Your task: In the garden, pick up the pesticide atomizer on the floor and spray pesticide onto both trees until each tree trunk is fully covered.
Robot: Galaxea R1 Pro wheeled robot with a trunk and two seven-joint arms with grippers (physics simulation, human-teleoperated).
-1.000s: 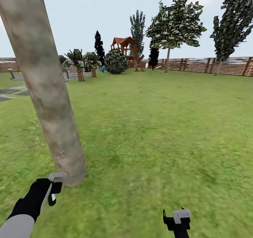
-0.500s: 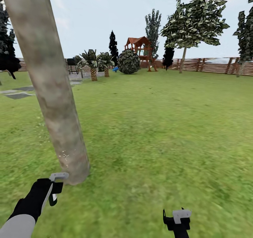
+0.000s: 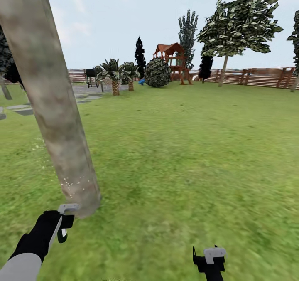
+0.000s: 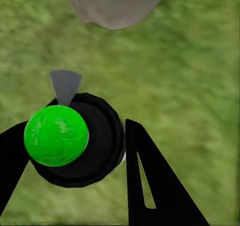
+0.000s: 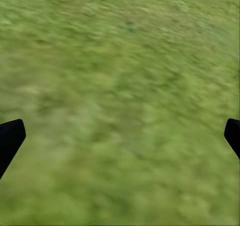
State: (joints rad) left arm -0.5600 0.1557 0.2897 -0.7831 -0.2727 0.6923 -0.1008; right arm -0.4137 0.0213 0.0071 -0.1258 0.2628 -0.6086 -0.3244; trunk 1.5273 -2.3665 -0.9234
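Now atomizer [image 4: 75, 143] between left jaws, tree trunk [image 3: 54, 106] near.

mottled rough bark on the tree trunk [image 3: 54, 106], slatted wooden fence [image 3: 257, 77].

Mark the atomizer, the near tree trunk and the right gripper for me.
atomizer [image 4: 56, 136], left wrist view, on its green ball top.
near tree trunk [image 3: 54, 114], head view, mid-height on the bark.
right gripper [image 3: 209, 259], head view, between its fingertips.
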